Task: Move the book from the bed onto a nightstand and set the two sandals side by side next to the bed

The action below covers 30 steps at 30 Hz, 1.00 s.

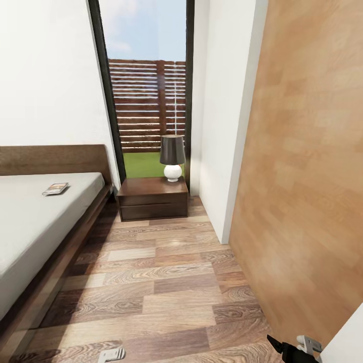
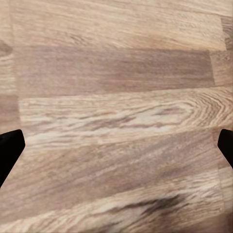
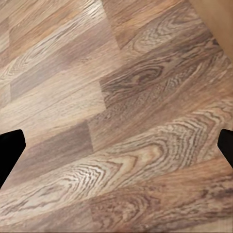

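The book [image 1: 55, 188] lies flat on the pale mattress of the bed [image 1: 30, 222], close to the dark headboard. Beyond the bed's corner, the dark-brown nightstand [image 1: 153, 197] stands under the window, carrying a black-shaded lamp [image 1: 172, 156]. The blue sandals are out of view. My left gripper [image 2: 116, 145] hangs open over bare floor planks, and a grey part of it peeks in at the head view's lower edge [image 1: 112, 354]. My right gripper [image 3: 116, 145] is also open above the floor, low at the right [image 1: 295, 349]. Neither holds anything.
A wood-plank floor aisle [image 1: 166, 282] runs between the bed and a light wooden panel [image 1: 307, 176] on the right. A white wall corner [image 1: 222, 151] juts out beside the nightstand. The black-framed window [image 1: 146, 101] shows lawn and a slatted fence.
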### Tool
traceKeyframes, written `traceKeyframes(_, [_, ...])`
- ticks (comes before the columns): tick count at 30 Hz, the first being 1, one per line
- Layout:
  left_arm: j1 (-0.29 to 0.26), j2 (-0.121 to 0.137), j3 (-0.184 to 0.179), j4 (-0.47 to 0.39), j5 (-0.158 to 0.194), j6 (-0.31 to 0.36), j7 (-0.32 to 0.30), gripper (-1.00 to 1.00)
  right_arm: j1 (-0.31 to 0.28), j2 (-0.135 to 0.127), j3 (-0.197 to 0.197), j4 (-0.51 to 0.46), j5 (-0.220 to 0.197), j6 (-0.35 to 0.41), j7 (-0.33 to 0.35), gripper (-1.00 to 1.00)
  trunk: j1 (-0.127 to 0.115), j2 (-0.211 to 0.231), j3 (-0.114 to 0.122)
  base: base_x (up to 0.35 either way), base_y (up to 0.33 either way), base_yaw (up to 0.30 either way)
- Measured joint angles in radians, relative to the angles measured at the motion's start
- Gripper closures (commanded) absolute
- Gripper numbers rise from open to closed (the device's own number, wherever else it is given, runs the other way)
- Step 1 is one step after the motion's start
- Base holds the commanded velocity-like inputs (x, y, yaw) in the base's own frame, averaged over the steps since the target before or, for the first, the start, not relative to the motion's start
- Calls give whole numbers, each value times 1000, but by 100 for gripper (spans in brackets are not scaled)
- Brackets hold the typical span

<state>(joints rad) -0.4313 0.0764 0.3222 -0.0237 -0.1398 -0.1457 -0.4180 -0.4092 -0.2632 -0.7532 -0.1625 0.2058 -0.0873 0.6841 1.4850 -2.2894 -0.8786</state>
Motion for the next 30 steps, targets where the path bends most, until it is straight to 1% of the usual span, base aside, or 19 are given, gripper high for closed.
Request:
traceKeyframes(1, [0,0,0,0,0,0,0,-100,1,3,-5,-5,4,4,-1,-100,0,0,0,0,0,0])
traceKeyframes(2, [0,0,0,0,0,0,0,-100,1,13,-1,15,15,-1,-2,-100,0,0,0,0,0,0])
traceKeyframes(3, [0,0,0,0,0,0,0,-100,2,27,2,92,36,9,-1,-100,0,0,0,0,0,0])
traceKeyframes(5, [0,0,0,0,0,0,0,-100,2,58,-2,99,96,9,-14,-100,0,0,0,0,0,0])
traceKeyframes(6, [0,0,0,0,0,0,0,-100,2,66,-3,99,114,9,-21,-100,0,0,0,0,0,0])
traceKeyframes(8, [-1,0,-1,0,0,0,0,-100,2,89,-2,100,195,8,-71,-100,0,0,0,0,0,0])
traceKeyframes(9, [-1,0,-1,0,0,0,0,-100,2,95,-3,100,217,8,-85,-100,0,0,0,0,0,0])
traceKeyframes(12, [0,0,-1,1,0,0,0,-100,2,121,-2,104,329,8,-152,-100,0,0,0,0,0,0])
traceKeyframes(15, [0,0,-1,0,0,0,0,-100,1,125,-3,105,349,9,-163,-100,0,0,0,0,0,0])
traceKeyframes(18, [0,0,-1,1,0,0,0,-100,2,126,-4,105,357,9,-166,-100,0,0,0,0,0,0])
traceKeyframes(30, [0,0,-1,1,0,0,0,-100,2,127,-4,105,359,9,-167,-100,0,0,0,0,0,6])
